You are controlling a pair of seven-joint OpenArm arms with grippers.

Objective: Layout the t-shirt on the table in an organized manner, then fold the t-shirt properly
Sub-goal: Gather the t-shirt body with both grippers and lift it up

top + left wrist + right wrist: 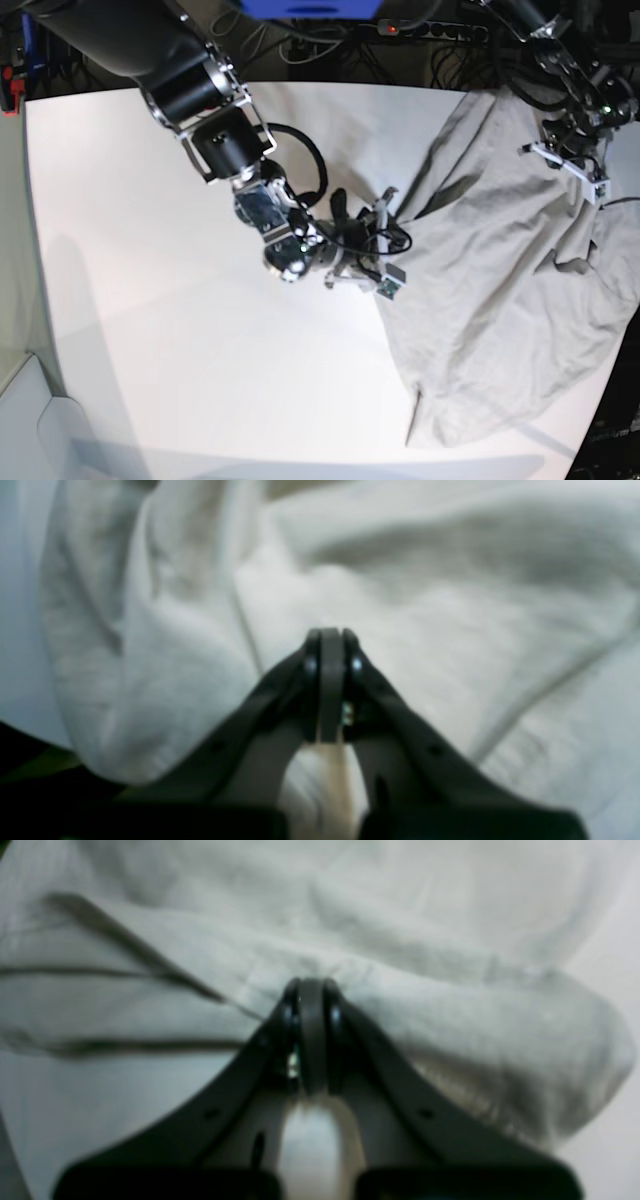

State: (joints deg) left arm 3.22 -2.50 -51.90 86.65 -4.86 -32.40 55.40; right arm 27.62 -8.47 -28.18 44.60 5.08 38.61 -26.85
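While the t-shirt (500,300) is bunched at the table's (150,300) three o'clock side, its cloth is pinched tight by the right gripper (311,990) and the left gripper (330,637).

plain light grey-beige t-shirt (500,290); smooth plain white table (150,300); black end effectors
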